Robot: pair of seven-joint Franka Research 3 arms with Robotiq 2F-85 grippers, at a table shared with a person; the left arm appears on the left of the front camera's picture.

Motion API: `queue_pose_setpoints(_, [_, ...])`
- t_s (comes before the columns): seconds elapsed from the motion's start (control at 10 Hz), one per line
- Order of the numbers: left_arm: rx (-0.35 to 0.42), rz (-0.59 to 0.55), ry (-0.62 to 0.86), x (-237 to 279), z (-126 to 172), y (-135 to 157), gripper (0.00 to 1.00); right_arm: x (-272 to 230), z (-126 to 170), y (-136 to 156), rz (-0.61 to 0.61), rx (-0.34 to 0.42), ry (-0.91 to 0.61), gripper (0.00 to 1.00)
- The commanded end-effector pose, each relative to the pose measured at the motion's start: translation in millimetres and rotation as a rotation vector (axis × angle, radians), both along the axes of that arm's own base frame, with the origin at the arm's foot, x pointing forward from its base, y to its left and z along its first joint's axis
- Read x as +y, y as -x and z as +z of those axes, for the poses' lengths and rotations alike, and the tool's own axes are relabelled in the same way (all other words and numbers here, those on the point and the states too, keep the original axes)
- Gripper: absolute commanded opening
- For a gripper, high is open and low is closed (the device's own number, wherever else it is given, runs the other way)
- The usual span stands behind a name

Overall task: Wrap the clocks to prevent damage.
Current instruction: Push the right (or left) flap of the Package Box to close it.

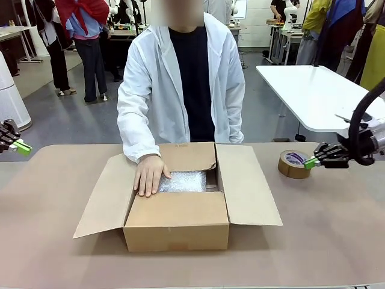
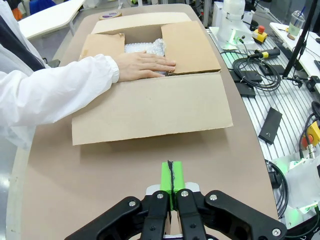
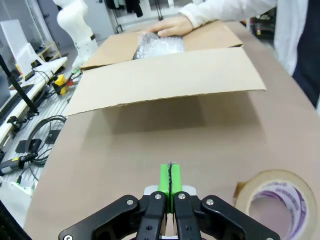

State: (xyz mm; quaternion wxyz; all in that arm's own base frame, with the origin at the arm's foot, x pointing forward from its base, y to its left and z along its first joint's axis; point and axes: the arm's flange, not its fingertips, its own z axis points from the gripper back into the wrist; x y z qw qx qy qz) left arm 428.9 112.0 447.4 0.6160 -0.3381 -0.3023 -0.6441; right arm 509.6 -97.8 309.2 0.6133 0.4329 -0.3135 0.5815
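The clocks show as one whitish bubble-wrap bundle (image 1: 184, 181) lying inside the open brown cardboard box (image 1: 177, 221) at the table's middle. A person's hand (image 1: 149, 174) rests flat on the box's near-left flap edge, partly over the bundle (image 2: 145, 48). The bundle (image 3: 160, 45) also peeks out past the box's flap in the right wrist view. My left gripper (image 1: 23, 147) hangs shut at the far left edge, well away from the box; its green pads (image 2: 171, 176) touch. My right gripper (image 1: 311, 162) is shut at the right, just beside the tape roll, empty, its pads (image 3: 170, 177) pressed together.
A brown tape roll (image 1: 293, 164) lies on the table right of the box, close to my right gripper; it also sits at the lower right in the right wrist view (image 3: 278, 200). The box's left and right flaps (image 1: 248, 183) spread wide. Cables and equipment (image 2: 260, 65) lie off the table's side.
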Motion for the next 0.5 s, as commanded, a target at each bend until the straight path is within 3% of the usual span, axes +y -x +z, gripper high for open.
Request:
queue_pose_setpoints(0.0, [-0.003, 0.002, 0.014, 0, 2, 1, 0.01, 21, -9, -3, 0.030, -0.010, -0.003, 0.01])
queue_pose_setpoints(0.3, [-0.003, 0.002, 0.014, 0, 2, 1, 0.01, 38, 0, 13, -0.030, 0.070, -0.034, 0.01])
queue_pose_setpoints(0.4, [-0.003, 0.002, 0.014, 0, 2, 1, 0.01, 32, -11, -1, 0.054, 0.021, -0.011, 0.01])
